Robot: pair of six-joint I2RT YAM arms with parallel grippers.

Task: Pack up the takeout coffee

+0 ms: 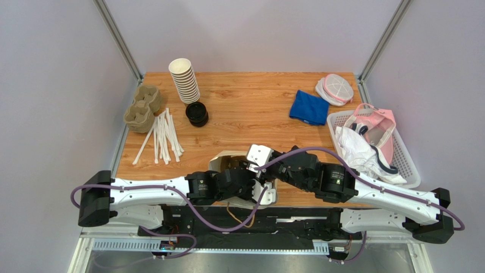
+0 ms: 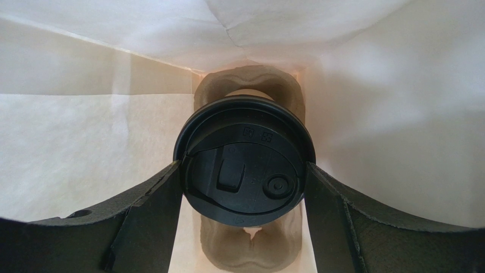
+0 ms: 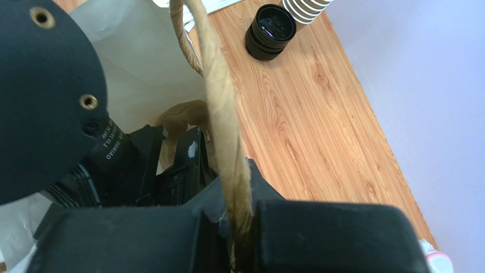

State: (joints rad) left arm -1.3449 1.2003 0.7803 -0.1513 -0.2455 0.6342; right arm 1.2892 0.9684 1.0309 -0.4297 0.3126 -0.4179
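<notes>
I'm at the lowering step. My left pincer [image 2: 245,173] is clamped on the coffee [image 2: 250,136], one finger on each side of its black lid, down inside the white paper bag [image 2: 85,142] at the near edge of the bench [image 1: 256,108]. The cup hangs over a pulp carrier [image 2: 250,85] at the bag's bottom; I cannot tell whether it is seated. My right pincer [image 3: 239,219] is pinched on the bag's handle [image 3: 219,96]. Next, I judge, ease the cup into a carrier pocket, release, and lift out without snagging the paper.
</notes>
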